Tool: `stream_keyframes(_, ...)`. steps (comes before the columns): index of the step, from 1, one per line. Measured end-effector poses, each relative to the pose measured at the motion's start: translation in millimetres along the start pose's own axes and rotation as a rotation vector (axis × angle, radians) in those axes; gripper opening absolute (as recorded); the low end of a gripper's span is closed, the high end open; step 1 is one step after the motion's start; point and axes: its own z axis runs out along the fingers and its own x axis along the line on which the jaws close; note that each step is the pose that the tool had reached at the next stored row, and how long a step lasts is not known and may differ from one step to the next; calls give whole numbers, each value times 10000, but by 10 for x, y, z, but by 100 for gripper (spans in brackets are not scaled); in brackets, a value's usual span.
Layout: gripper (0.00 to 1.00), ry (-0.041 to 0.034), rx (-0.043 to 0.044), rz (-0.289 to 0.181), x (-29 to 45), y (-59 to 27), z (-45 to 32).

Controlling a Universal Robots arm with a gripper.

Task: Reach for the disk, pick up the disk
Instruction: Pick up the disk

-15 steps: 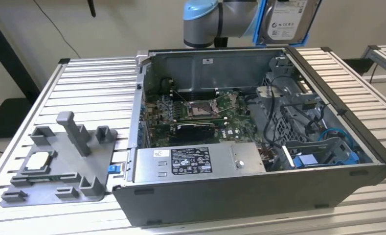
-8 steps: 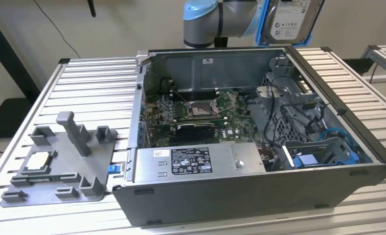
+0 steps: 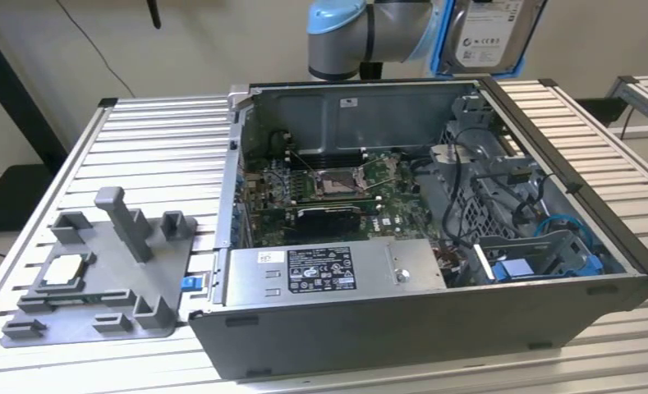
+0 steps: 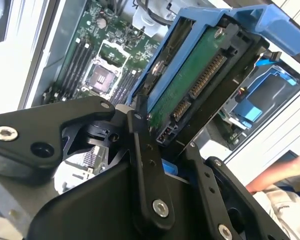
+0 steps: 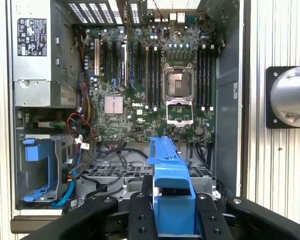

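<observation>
The disk [image 3: 497,33] hangs in the air above the back right corner of the open computer case [image 3: 411,336], its white label facing the exterior view and its blue bracket along the edges. In the second wrist view my gripper [image 4: 172,170] is shut on the disk [image 4: 190,80], whose green circuit board and connectors face the camera. In the first wrist view the black fingers [image 5: 140,215] clamp both sides of the disk's blue bracket [image 5: 170,170], with my gripper [image 5: 174,215] high above the case's drive bay.
The motherboard [image 3: 335,180] and power supply [image 3: 324,271] lie inside the case. A blue caddy [image 3: 521,267] sits in the front right bay. A grey fixture [image 3: 116,263] holding a small silver chip [image 3: 61,271] stands on the exterior view's left. A person's hand [image 4: 285,175] is nearby.
</observation>
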Motion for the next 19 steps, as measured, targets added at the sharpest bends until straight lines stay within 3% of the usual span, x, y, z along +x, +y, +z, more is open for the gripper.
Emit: stream_keyframes(19, 0, -1, 0, 0, 307, -9, -3)
